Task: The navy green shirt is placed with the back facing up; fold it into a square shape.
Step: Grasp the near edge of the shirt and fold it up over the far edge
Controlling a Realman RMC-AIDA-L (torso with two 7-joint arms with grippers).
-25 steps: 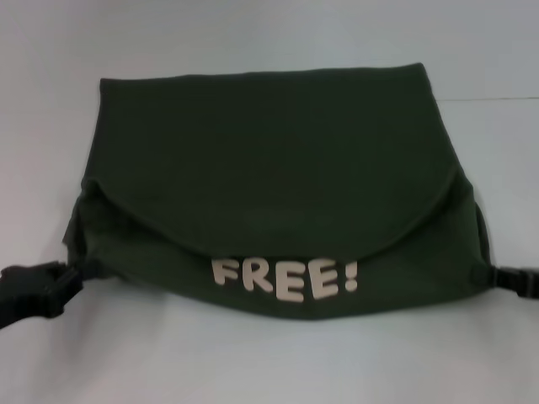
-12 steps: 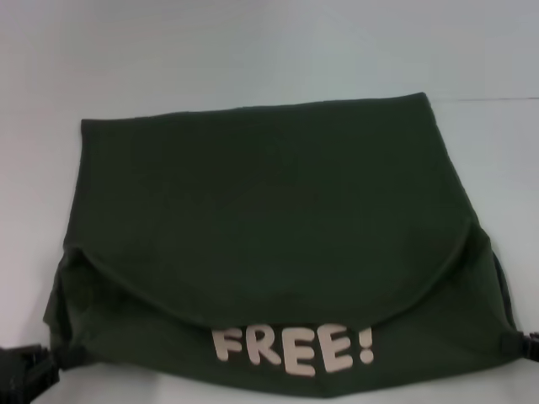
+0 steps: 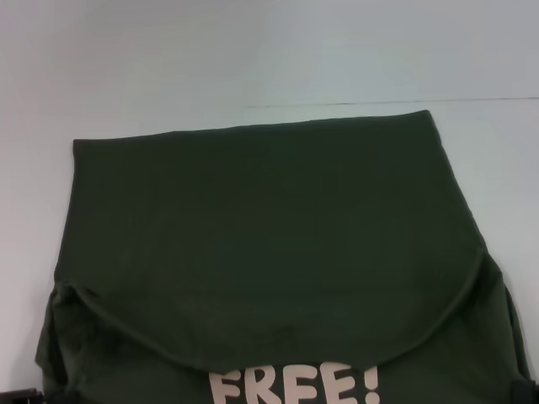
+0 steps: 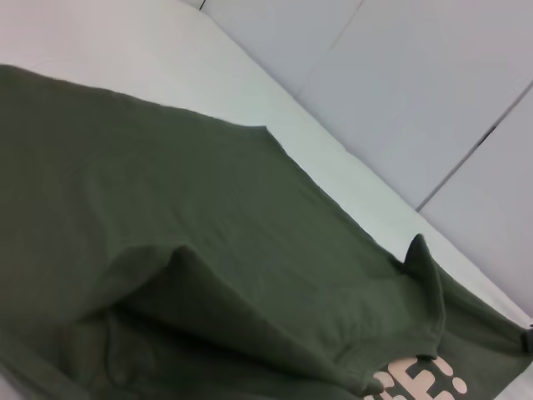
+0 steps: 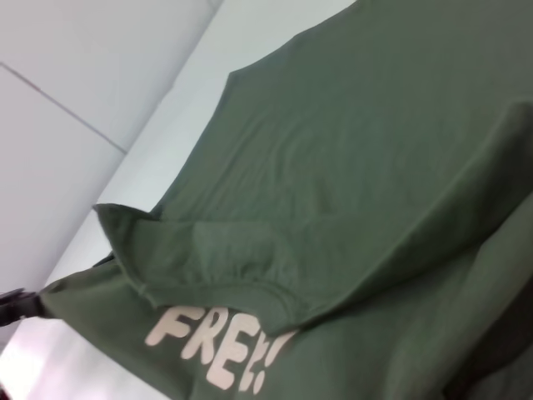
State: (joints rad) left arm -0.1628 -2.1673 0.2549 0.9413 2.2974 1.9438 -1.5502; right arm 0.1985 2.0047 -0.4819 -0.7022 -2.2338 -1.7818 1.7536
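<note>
- shirt (image 3: pixel 269 252) is spread on the bench (image 3: pixel 253 59), folded flap over "free!" (image 3: pixel 295 385), near corners lifted for folding.
- both grippers are nearly closed; left gripper (image 3: pixel 18 396) and right gripper (image 3: pixel 526 391) barely seen at the corners.

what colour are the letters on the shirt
Cream, on the dark olive-green shirt; the letters show best in the right wrist view.
</note>
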